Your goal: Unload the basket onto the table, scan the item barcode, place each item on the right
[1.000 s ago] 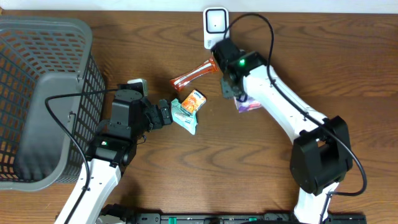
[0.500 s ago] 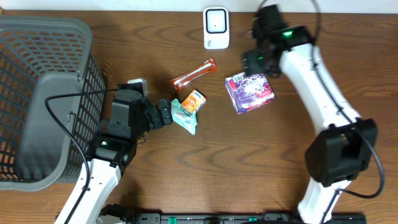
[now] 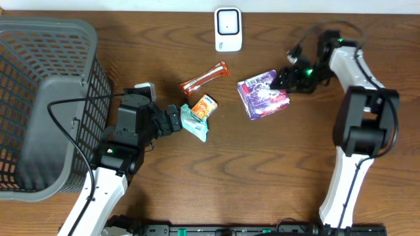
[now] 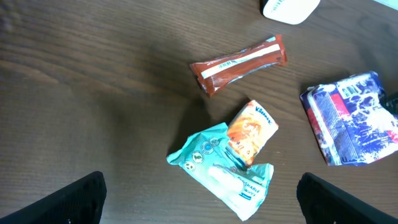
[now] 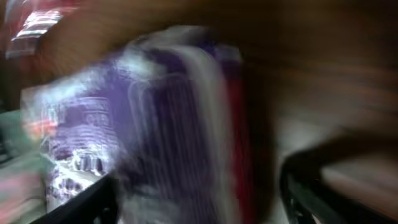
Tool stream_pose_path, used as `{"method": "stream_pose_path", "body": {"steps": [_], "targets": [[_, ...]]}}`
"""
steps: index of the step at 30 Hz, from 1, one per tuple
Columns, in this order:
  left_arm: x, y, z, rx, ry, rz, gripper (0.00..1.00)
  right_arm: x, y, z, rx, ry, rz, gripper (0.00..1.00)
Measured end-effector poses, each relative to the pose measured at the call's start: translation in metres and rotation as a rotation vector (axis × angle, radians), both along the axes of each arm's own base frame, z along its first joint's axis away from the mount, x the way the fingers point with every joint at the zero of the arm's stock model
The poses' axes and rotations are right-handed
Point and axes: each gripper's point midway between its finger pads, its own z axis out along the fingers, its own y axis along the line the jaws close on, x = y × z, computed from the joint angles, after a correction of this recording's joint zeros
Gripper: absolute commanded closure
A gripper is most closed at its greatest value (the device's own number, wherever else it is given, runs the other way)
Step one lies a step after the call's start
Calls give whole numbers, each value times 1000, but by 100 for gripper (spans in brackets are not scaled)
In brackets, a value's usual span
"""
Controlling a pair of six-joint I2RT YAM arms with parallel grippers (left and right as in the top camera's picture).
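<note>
- Nearest, left gripper (image 3: 174, 120): fingers (image 4: 78, 200) spread wide, holding nothing, high over the brown wooden table (image 3: 230, 170).
- Just ahead of it: crumpled teal plastic packet (image 4: 217, 171) lying flat. A small orange carton (image 4: 250, 132) overlaps its upper right edge.
- Beyond these: red-brown wrapped bar (image 4: 239, 63), lying slantwise, apart from both.
- Left side: grey plastic mesh basket (image 3: 59, 27).
- Right of the bar: purple printed plastic packet (image 3: 262, 95), flat on the table, between the bar and the right gripper (image 3: 281, 79).
- Right gripper sits at the packet's right edge. Wrist view is blurred; fingers look parted. Contact with the packet cannot be told.
- Farthest: white rectangular scanner (image 3: 228, 27) at the table's back edge, well apart from the packet.
</note>
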Motion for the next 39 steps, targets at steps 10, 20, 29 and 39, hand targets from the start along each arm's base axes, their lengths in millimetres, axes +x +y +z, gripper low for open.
{"method": "stream_pose_path", "body": {"steps": [10,20,29,39], "targets": [[0,0,0,0,0,0,2,-6,14,0,116,6,35,99],[0,0,0,0,0,0,2,2,-42,100,-546,-189,-136,99],[0,0,0,0,0,0,2,-10,-72,132,-1168,-257,-408,95],[0,0,0,0,0,0,2,-20,17,64,-1178,-263,-201,1]]}}
